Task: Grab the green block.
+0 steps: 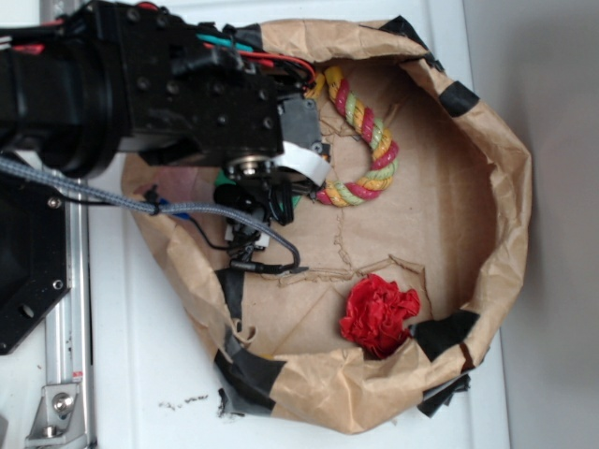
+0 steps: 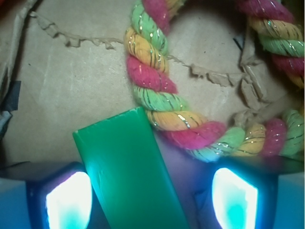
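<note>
The paper bag (image 1: 487, 187) stood open, holding a rope (image 2: 157, 90), a red paper wad (image 1: 379, 313) and the green block (image 2: 131, 171). The block lay between the parted fingers of the gripper (image 2: 151, 198), its far corner touching the rope. It looked stiff, smooth and likely slippery; gripping across its long edges seemed best.

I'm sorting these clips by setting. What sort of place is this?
Probably a lab robot test bench: a white table bearing a taped brown-paper bin, holding a rope, a green block and red crumpled paper.
</note>
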Tool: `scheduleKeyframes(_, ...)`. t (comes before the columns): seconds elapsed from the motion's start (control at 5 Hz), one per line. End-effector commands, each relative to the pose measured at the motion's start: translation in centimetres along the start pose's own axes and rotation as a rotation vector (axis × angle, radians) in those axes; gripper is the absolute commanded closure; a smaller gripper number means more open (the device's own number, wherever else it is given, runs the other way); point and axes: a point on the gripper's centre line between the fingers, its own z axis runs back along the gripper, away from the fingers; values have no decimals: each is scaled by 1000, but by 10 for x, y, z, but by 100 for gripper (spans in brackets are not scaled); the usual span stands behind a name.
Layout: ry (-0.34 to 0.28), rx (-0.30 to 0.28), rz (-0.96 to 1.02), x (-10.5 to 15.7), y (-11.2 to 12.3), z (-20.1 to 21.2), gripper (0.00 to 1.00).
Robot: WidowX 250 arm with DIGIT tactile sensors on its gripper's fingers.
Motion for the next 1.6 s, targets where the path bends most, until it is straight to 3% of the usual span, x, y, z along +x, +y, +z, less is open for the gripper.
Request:
scheduleKeyframes(0.0,-36,24,-34,5,-11,0,0)
scheduleKeyframes(0.2,-29,-23,-44,1,-23,-7,0)
scheduleKeyframes(0.4,-5,-8,-62,-3,-42,-18,100)
scheduleKeyframes(0.8,-117,-42,5,-1,-25,11,100)
scheduleKeyframes(1.0,-296,1,104,17,-15,60,100)
scheduleKeyframes(1.2,-391,51,235,31,-8,111,100)
scheduleKeyframes(1.4,-328,50,301,54,-7,159,100)
